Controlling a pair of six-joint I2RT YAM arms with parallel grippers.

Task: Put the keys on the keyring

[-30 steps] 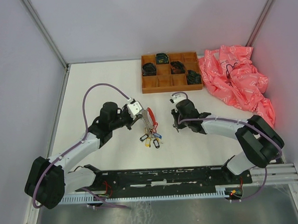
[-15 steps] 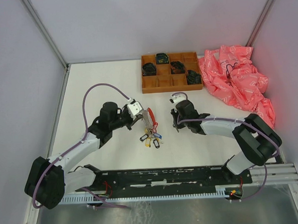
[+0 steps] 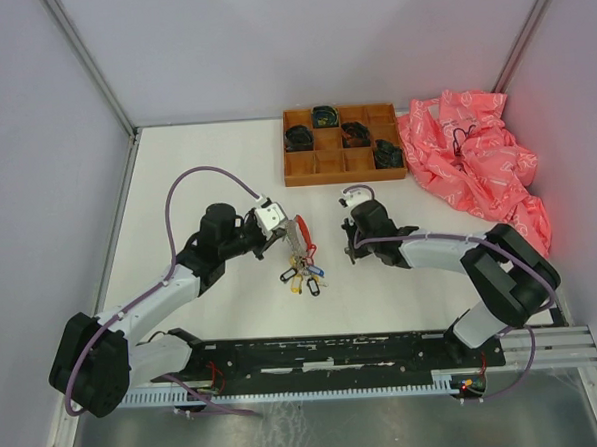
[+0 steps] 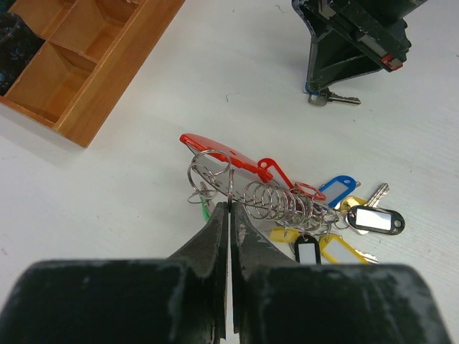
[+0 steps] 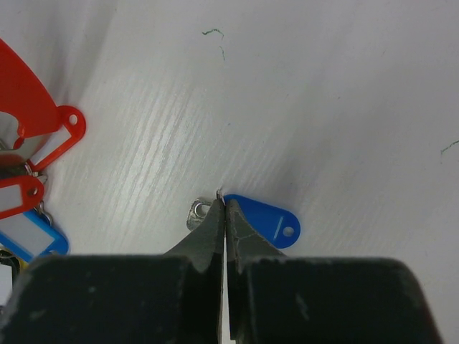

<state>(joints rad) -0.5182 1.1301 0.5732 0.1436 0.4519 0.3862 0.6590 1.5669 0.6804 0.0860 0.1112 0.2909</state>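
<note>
A robot lab's test cell, not a home or shop. A white table point(image 3: 206, 168) is boxed in by plain pale walls point(image 3: 33, 117) on metal frame bars point(image 3: 90, 64). Two arms, left point(image 3: 172, 285) and right point(image 3: 440, 248), are bolted to a black rail point(image 3: 335, 350) at its near edge, and bare cables point(image 3: 201, 174) loop above.

You get only a sliver of the loose key point(image 5: 199, 213) beside its blue tag point(image 5: 262, 221) (the right gripper point(image 5: 224, 198) covers the rest), and the red strap point(image 5: 25, 89) is cut off by that view's edge.
</note>
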